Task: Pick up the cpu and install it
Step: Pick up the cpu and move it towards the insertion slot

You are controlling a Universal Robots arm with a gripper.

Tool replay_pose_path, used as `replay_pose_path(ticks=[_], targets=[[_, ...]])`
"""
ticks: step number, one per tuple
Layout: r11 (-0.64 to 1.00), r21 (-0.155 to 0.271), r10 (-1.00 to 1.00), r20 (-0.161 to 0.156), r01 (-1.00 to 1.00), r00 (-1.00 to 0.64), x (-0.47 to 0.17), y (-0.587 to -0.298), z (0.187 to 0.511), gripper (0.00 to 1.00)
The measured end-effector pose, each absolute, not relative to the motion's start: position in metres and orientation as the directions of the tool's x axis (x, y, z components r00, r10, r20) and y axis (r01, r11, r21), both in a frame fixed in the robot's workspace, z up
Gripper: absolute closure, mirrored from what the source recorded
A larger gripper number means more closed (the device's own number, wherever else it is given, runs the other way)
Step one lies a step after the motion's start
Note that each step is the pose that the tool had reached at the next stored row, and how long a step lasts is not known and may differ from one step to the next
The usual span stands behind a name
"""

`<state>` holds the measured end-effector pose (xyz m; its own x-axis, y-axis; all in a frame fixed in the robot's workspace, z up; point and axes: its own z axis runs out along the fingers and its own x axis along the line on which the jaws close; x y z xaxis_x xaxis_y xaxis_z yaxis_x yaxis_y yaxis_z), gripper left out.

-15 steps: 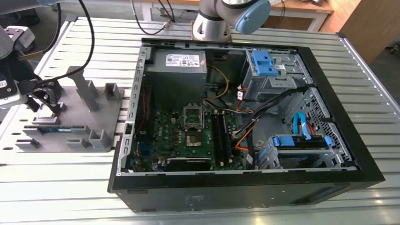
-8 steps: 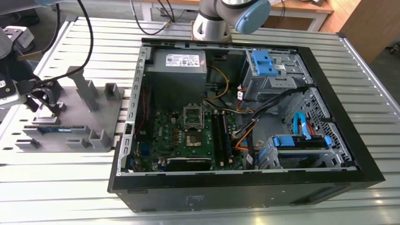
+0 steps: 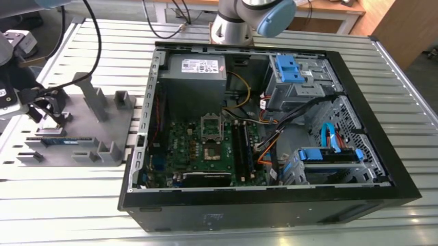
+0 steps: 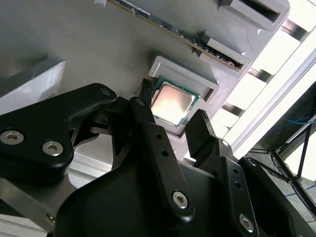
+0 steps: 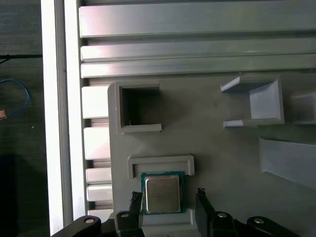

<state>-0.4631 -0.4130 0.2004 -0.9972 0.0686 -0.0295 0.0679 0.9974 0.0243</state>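
The cpu [image 5: 162, 193] is a small square chip with a shiny metal top. It lies flat in a shallow pocket of the grey fixture plate [image 5: 222, 158]. In both wrist views my gripper [image 5: 168, 198] is open, its black fingertips [image 5: 136, 200] straddling the chip with small gaps on either side. The second wrist view shows the cpu [image 4: 170, 103] between the gripper's [image 4: 173, 109] two fingers [image 4: 200, 126]. In the exterior view the gripper [image 3: 44, 110] hangs low over the plate [image 3: 116, 123] at the exterior view's left.
An open computer case [image 3: 370, 128] lies to the right of the plate, with the motherboard [image 3: 198, 159] and its socket frame [image 3: 211, 128] inside. A memory stick [image 3: 63, 139] stands in a plate holder. Raised grey holders [image 5: 256, 101] and an empty square pocket [image 5: 140, 108] surround the chip.
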Motion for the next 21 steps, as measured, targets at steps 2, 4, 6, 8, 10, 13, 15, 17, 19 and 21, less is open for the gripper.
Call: replay_pose_path(ticks=[2,4,6,8,10,13,15,17,19,21], targets=[[0.998,0.024,0.064,-0.029,0.063,-0.998,-0.463,-0.412,0.199,0.46],[0.999,0.024,0.049,-0.03,0.048,-0.998,-0.463,-0.412,0.198,0.46],[0.999,0.024,0.042,-0.03,0.041,-0.999,-0.463,-0.411,0.197,0.46],[0.999,0.024,0.04,-0.029,0.039,-0.999,-0.464,-0.411,0.196,0.46],[0.999,0.024,0.039,-0.029,0.038,-0.999,-0.464,-0.411,0.195,0.46],[0.999,0.024,0.037,-0.03,0.037,-0.999,-0.464,-0.411,0.192,0.46],[0.999,0.024,0.036,-0.03,0.035,-0.999,-0.464,-0.411,0.191,0.46],[0.999,0.024,0.036,-0.029,0.035,-0.999,-0.464,-0.411,0.19,0.46],[0.999,0.024,0.036,-0.029,0.035,-0.999,-0.464,-0.411,0.189,0.46],[0.999,0.024,0.036,-0.03,0.035,-0.999,-0.464,-0.411,0.189,0.46]])
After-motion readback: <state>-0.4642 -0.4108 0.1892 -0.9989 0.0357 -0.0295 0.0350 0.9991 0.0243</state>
